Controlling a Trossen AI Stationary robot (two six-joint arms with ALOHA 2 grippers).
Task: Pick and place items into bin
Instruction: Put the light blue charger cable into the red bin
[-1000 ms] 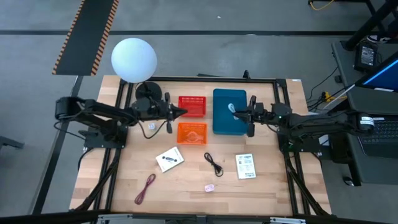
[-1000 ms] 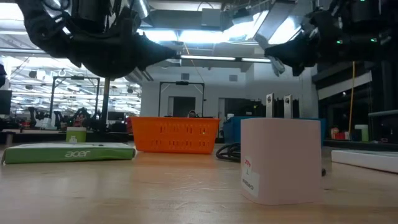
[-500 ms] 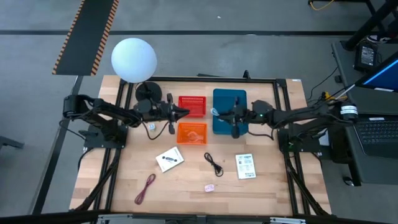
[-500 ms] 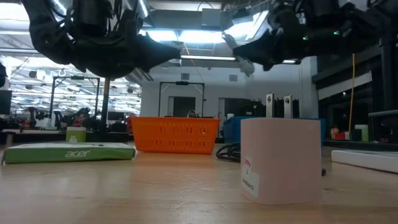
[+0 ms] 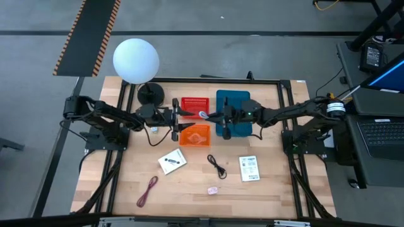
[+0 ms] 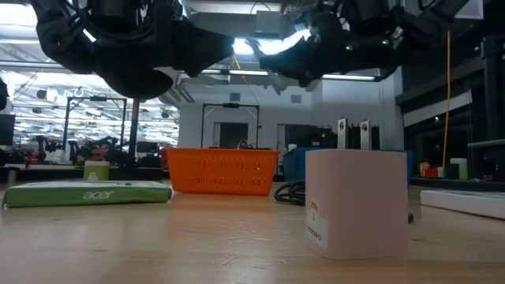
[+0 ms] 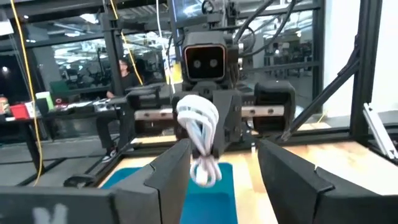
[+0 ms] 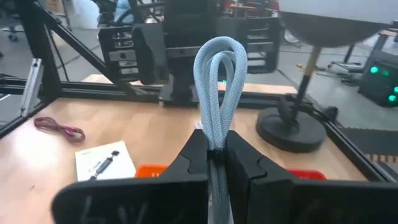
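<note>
My right gripper [image 5: 211,116] is shut on a pale-blue coiled cord [image 5: 202,115], held above the red bin's near right corner. Facing it, my left gripper [image 5: 182,115] is open; in the left wrist view its fingers stand on either side of the cord [image 7: 199,134], and I see no contact. Lying flat on the table are two white packets [image 5: 172,161] [image 5: 249,168], a black cord [image 5: 217,166], a dark-red cord [image 5: 147,191] and a tiny pink piece [image 5: 213,190]. My right gripper pinches the bunched strands of the coil [image 8: 216,146] between its two fingers [image 8: 194,155]. The fingers lie level and point toward the table's left. The coil's looped end [image 8: 219,59] sticks out past the fingertips toward my left gripper. The cord is lifted clear, above the bins.
A blue bin [image 5: 235,101] stands right of the red and orange bins. The white globe lamp [image 5: 136,60] and its dark base [image 5: 150,93] stand at the far left. A small silvery bit [image 5: 152,128] lies under my left arm. The table's near half has free room between the items.
My right gripper has carried the pale cord from above the blue bin toward the table's left, up to my left gripper. My left gripper has stayed over the red and orange bins, and its fingers, closed to a point before, now stand apart.
</note>
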